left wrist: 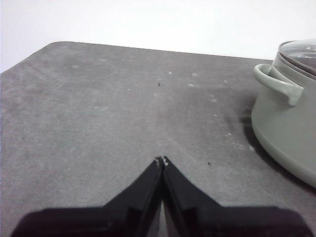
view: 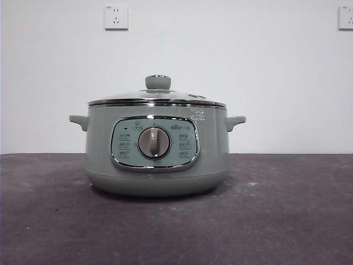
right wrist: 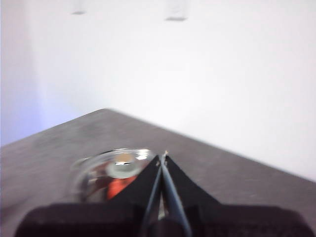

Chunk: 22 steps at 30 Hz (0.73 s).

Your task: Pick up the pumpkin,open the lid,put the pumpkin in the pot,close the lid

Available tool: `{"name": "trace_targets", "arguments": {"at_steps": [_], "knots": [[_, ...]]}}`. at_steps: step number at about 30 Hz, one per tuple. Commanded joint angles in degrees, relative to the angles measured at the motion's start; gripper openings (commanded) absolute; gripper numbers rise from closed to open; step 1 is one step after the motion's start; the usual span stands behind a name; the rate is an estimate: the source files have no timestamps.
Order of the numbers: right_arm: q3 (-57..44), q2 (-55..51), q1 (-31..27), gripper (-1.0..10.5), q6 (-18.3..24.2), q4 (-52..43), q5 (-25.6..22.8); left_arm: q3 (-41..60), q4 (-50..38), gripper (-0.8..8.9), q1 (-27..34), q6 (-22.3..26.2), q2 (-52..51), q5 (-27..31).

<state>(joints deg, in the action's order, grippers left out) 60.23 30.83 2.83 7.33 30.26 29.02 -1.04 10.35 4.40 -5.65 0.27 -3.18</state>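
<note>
The pot (view: 157,149) stands on the dark table (view: 287,221), toward its far edge, with the lid (view: 158,95) seated on its rim. Through the glass, the right wrist view shows the orange pumpkin (right wrist: 118,186) inside the pot. The right gripper (right wrist: 162,159) hangs high to the right of the pot, jaws together and empty. The left gripper (left wrist: 161,160), jaws together too, sits over bare table beside the pot.

Your front view is evenly lit and sharp. The right wrist view is motion-blurred, smearing the lid (right wrist: 112,174) beyond the jaws; the pot (left wrist: 289,108) casts a soft shadow.
</note>
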Motion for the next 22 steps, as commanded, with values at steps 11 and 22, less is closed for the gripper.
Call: {"name": "trace_targets", "arguments": {"at_steps": [11, 22], "knots": [[-41.51, -19.56, -2.05, 0.0, -6.86, -26.05, -15.85, 0.90, 0.00, -0.03, 0.17, -0.26, -0.17, 0.11], [-56.68, -29.38, -1.90, 0.0, -7.96, -26.36, -15.87, 0.90, 0.00, -0.03, 0.17, -0.26, -0.17, 0.11]]}}
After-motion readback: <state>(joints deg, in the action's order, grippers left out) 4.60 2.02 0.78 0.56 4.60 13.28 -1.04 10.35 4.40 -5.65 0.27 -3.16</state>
